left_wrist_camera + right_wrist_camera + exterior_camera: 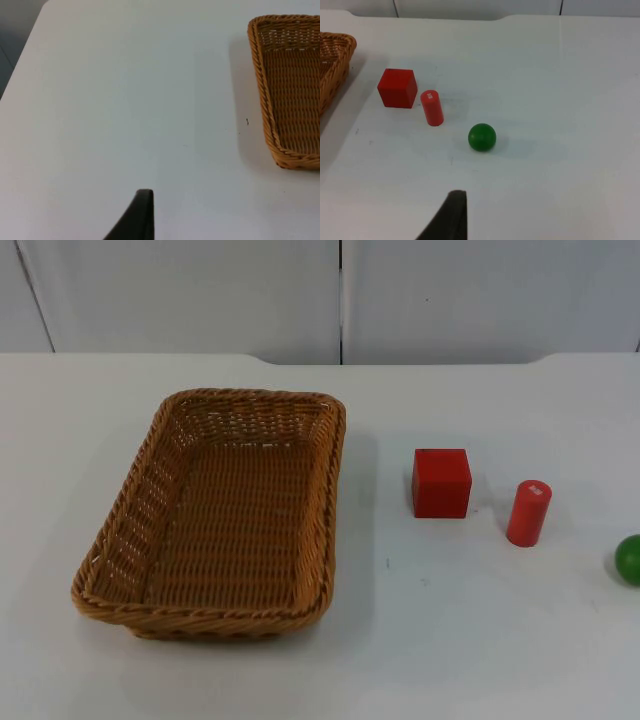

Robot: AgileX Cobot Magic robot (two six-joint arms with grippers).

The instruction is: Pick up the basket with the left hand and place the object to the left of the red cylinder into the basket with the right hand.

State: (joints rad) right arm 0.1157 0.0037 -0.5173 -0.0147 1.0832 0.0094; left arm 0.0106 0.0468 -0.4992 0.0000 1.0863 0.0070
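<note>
The woven basket (pixel 215 515) is sitting on the white table (pixel 450 640) with nothing in it. The red cube (pixel 441 483) is standing just left of the red cylinder (pixel 528 513), and a green ball (pixel 630 559) is lying further right. Both arms are waiting off the table. I cannot tell how the left gripper or the right gripper is set
</note>
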